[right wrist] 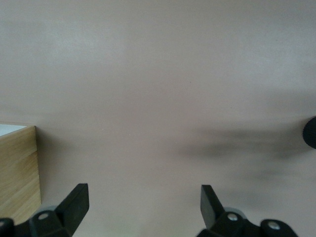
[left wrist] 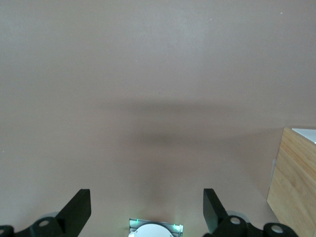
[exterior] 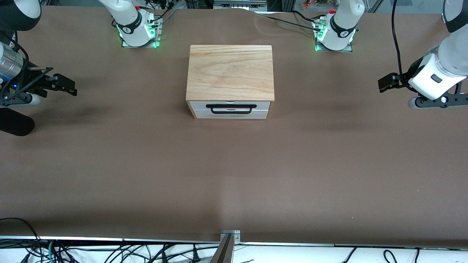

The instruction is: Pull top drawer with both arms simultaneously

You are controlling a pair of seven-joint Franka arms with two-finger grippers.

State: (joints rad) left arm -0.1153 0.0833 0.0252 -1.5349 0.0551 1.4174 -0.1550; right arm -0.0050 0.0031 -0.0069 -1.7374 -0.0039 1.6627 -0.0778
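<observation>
The wooden cabinet (exterior: 230, 71) stands mid-table, its front toward the front camera. The top drawer (exterior: 261, 105) is shut, its white panel flush, with the black bar handle (exterior: 230, 106) across it. My left gripper (exterior: 384, 83) hangs open and empty over the table at the left arm's end, well apart from the cabinet. My right gripper (exterior: 69, 86) hangs open and empty at the right arm's end. In the left wrist view the open gripper (left wrist: 145, 197) frames bare table, with the cabinet's side (left wrist: 296, 182) at the edge. The right wrist view shows the open gripper (right wrist: 143, 192) and the cabinet's side (right wrist: 17, 173).
The brown table cover (exterior: 234, 175) spreads all round the cabinet. The arm bases (exterior: 139, 29) (exterior: 334, 33) stand farther from the front camera than the cabinet. A black rounded object (exterior: 14, 124) lies under the right arm. A metal bracket (exterior: 229, 237) sits at the table's near edge.
</observation>
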